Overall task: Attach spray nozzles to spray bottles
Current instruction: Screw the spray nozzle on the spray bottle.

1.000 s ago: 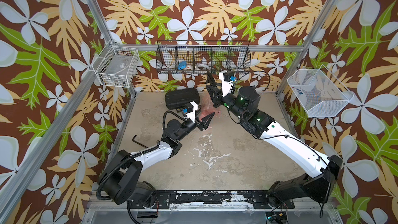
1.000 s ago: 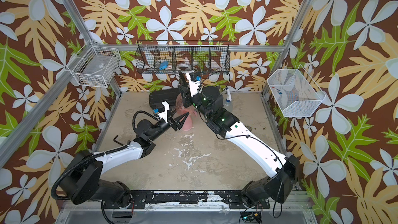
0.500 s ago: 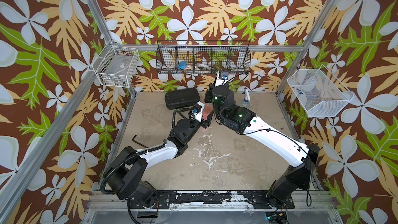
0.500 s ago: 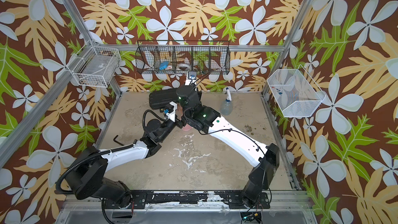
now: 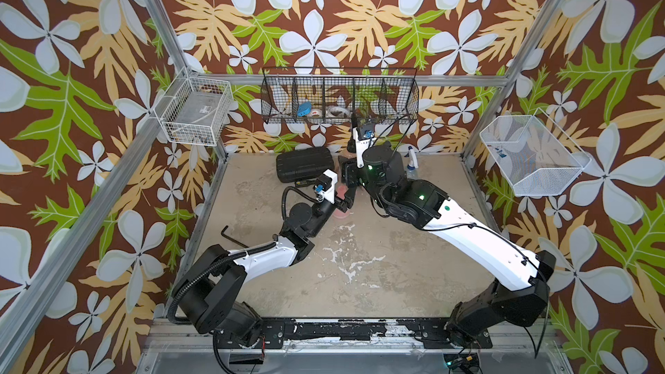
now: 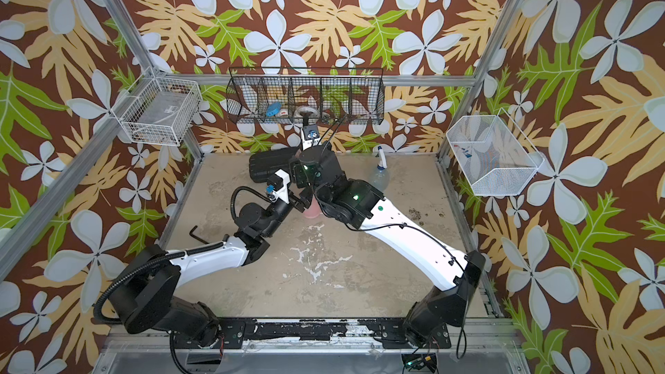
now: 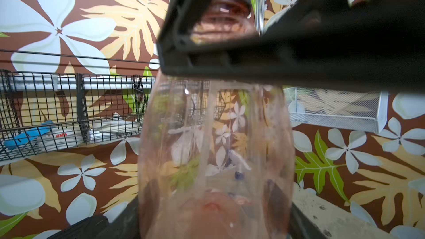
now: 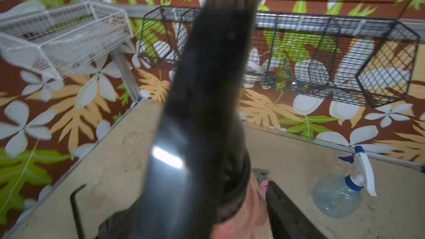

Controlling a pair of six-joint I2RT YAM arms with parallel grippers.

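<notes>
- Just above the centre of both top views, your 2 arms meet over the translucent orange-red bulbous plastic bottle [image 5: 340, 212], which stands upright on the worn beige tabletop [image 5: 360, 282].
- Your left gripper [image 5: 343, 204] is clamped on that bottle's body, which fills the middle of the left wrist view.
- You can see the all-black plastic trigger nozzle [image 8: 207, 88] sitting on the bottle's neck, its collar around the mouth. A pale thin tube runs down inside the bottle.
- Your right gripper [image 5: 349, 190] reaches nearly level at the nozzle with its jaws spread and grips nothing. 1 finger [image 8: 287, 212] stands clear of the bottle with a gap beside it, and the other is hidden behind the blurred nozzle.
- A scrap of pink and grey shows in that gap; you cannot tell what it is.
- Right of centre in the top views, near the table's back edge, the clear bluish round bottle [image 6: 378, 178] stands upright. It already wears the white-and-blue trigger nozzle [image 6: 380, 154] and is well apart from both grippers.
- Left of the right wrist, toward the back, you have the flat black ribbed case [image 5: 304, 165].
- Near the table's left edge lies the black L-shaped hex key [image 5: 230, 237].
- Above them, on the back wall, hangs the black wire basket [image 5: 340, 97].
</notes>
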